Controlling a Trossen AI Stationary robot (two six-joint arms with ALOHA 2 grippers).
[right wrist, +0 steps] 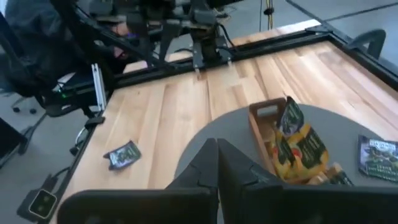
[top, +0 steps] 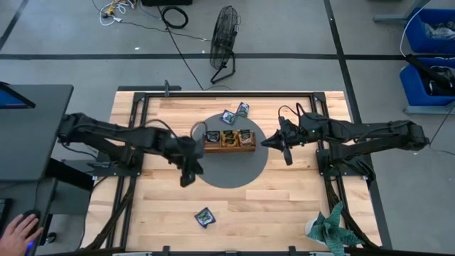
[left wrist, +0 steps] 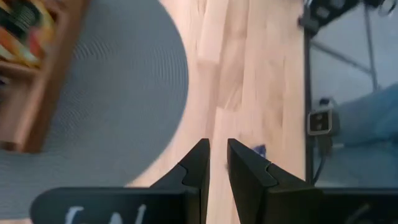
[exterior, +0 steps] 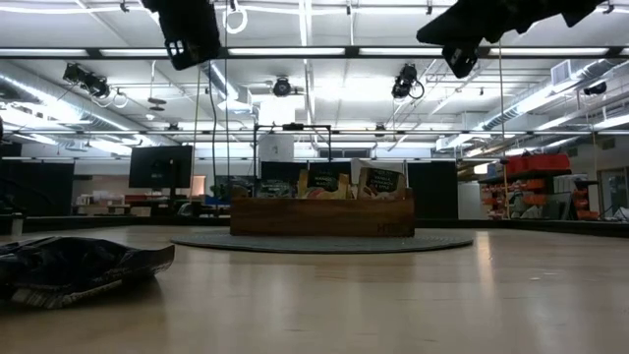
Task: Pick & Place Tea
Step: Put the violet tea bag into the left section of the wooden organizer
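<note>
- Tea sachets are seen in three places on the wooden table [top: 298, 206]: several stand upright in the wooden compartment tray [top: 229, 146]; two lie flat [top: 235, 113] at about 12 o'clock from the tray, at the mat's edge; one dark blue sachet [top: 205, 217] lies alone on the table, well apart, at about 7 o'clock from the tray.
- Tray is set on a round grey mat [top: 231, 171] at table centre; yellow and orange packets are visible in its compartments in the right wrist view.
- Left gripper [top: 188, 176] is held above the mat's edge at about 8 o'clock from the tray. Its fingers [left wrist: 200, 163] are seen slightly apart, a narrow gap between them, with nothing between them.
- Right gripper [top: 266, 143] is held just beside the tray's end at 3 o'clock, raised off the table. Its fingers [right wrist: 205, 163] are pressed together, empty.
- Lone sachet is also seen close to the camera in the low view [exterior: 79, 265], lying crumpled on the table.
- Person's hand [top: 20, 229] is noted on a mouse at the desk beyond the table's left side.
</note>
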